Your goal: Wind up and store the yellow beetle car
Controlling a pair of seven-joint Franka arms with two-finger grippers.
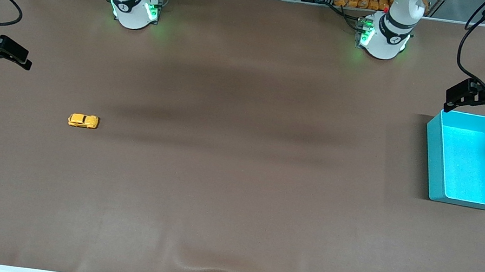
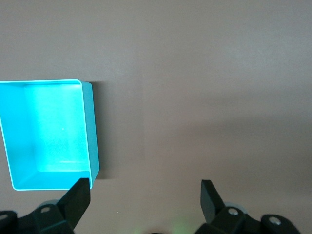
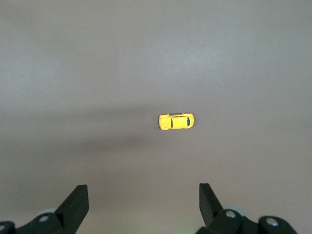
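Brown matting covers the whole counter (image 1: 232, 209), with both arm bases standing along its edge at twelve o'clock in the front view. Largest on it is the open teal plastic bin (image 1: 436, 161), rectangular and bare inside, sitting at about three o'clock, toward the left arm's end. The left hand (image 1: 468, 98) hangs over the counter just by the bin's twelve o'clock rim; in its wrist view the fingers (image 2: 78, 197) stand spread wide with nothing between them. The right hand (image 1: 2, 53) waits in the air at about nine o'clock, at the right arm's end, its fingers (image 3: 75, 202) likewise wide apart and holding nothing.

Smallest is the tiny yellow beetle-shaped toy car (image 1: 83, 120), resting on its wheels on the bare matting at roughly nine o'clock, well apart from the bin and untouched by either hand; the right wrist camera looks down on it.

By my judgement the task has not properly begun: the car is neither gripped nor drawn back for winding, and the bin awaits it. Everything is left to do: grasping, winding, carrying across and storing.
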